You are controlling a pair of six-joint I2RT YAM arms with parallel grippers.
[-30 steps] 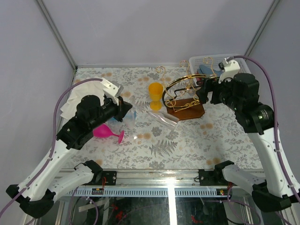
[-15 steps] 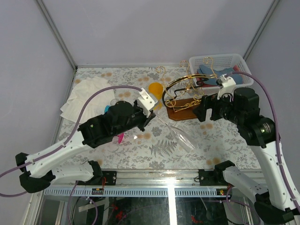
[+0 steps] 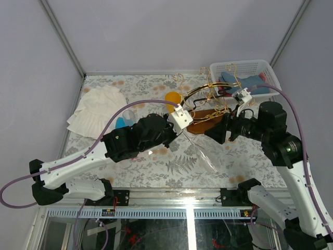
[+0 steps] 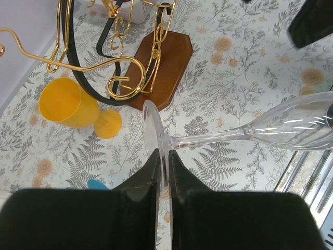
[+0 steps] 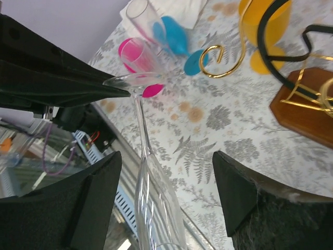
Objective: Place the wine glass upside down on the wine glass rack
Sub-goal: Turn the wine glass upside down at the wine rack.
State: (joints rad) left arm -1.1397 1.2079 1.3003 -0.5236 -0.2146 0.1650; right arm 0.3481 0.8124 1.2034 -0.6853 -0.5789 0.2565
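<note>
Rightward the left gripper (image 4: 163, 156) has swung, carrying the glass (image 3: 205, 156) nearer the rack (image 3: 199, 126), while the right gripper (image 5: 166, 172) has dropped toward the bowl. Left fingers pinch the glass's foot edgewise. In the top view, stem and bowl point toward 5 o'clock, at 6 o'clock of the rack's base. Right fingers are spread wide, one either side of the bowl, not touching it.
</note>
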